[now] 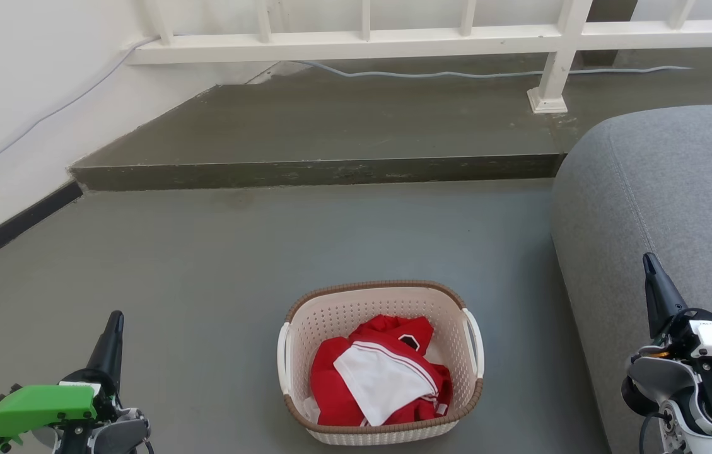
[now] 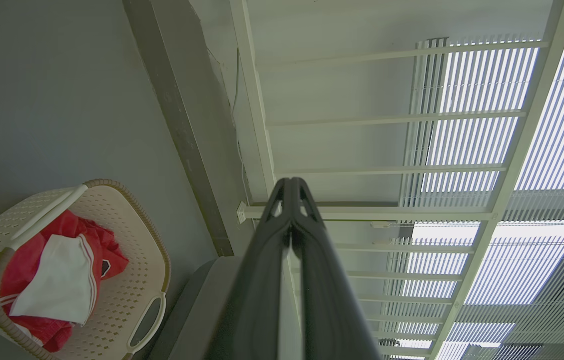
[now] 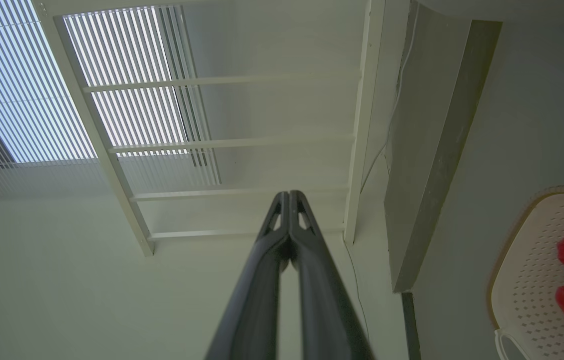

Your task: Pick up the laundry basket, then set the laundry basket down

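Fingers pressed together at the tips, with nothing between them, mark both tools. The left gripper (image 1: 116, 317) rises at the lower left of the head view behind a green housing (image 1: 34, 407), and the right gripper (image 1: 648, 260) stands at the lower right, in front of the grey sofa (image 1: 677, 189). Each wrist view confirms the narrow, empty state: the left gripper (image 2: 290, 183) and the right gripper (image 3: 289, 194) both show their two dark fingers meeting at the tip.

Between the two arms, a little ahead of them and touching neither, the laundry basket (image 1: 374, 285) sits upright on the grey floor (image 1: 204, 252), just beside the sofa's front edge. It holds a crumpled red garment (image 1: 337, 378) with a white piece of cloth (image 1: 381, 378) lying on top. A white handle shows on each side. The left wrist view catches the basket (image 2: 127, 280) at its lower left, and the right wrist view shows part of it (image 3: 526, 280) at its right edge.

Beyond the basket, a dark raised concrete step (image 1: 330, 126) crosses the floor. On it stands the post of a white railing (image 1: 362, 38), with a pale cable (image 1: 425, 74) running along underneath. A white wall (image 1: 15, 94) with a black baseboard (image 1: 9, 230) closes the left side.
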Controlling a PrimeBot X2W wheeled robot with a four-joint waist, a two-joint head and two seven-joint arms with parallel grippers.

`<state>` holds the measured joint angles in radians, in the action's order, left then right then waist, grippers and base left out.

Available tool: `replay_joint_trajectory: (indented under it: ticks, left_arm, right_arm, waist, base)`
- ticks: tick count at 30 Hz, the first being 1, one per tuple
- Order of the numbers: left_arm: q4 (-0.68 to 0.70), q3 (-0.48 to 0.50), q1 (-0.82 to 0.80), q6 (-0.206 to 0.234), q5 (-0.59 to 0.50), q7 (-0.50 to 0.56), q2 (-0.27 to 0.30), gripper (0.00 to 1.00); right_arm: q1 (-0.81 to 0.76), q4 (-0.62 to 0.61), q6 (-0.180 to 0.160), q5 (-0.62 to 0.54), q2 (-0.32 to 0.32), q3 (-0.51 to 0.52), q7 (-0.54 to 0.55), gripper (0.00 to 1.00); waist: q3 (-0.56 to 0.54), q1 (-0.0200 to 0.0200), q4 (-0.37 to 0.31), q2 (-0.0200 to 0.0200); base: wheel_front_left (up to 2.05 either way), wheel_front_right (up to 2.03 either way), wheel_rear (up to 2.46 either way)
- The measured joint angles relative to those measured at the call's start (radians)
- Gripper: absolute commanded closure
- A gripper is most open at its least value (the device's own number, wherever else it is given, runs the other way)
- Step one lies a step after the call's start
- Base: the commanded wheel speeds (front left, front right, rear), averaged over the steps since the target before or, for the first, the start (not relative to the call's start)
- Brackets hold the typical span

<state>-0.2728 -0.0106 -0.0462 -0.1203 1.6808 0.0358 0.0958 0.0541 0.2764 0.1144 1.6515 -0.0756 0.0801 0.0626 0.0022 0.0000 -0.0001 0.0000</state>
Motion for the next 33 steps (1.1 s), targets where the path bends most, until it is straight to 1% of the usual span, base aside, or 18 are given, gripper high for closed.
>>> replay_joint_trajectory:
  ticks: [33]
  left_arm:
    - [-0.003,0.004,0.000,-0.002,0.000,0.004,-0.001,1.00]
  right_arm:
    - [0.000,0.004,0.000,0.000,0.002,0.002,0.001,1.00]
  waist:
    - [0.000,0.0000,0.000,0.0000]
  base:
    - [0.00,0.00,0.00]
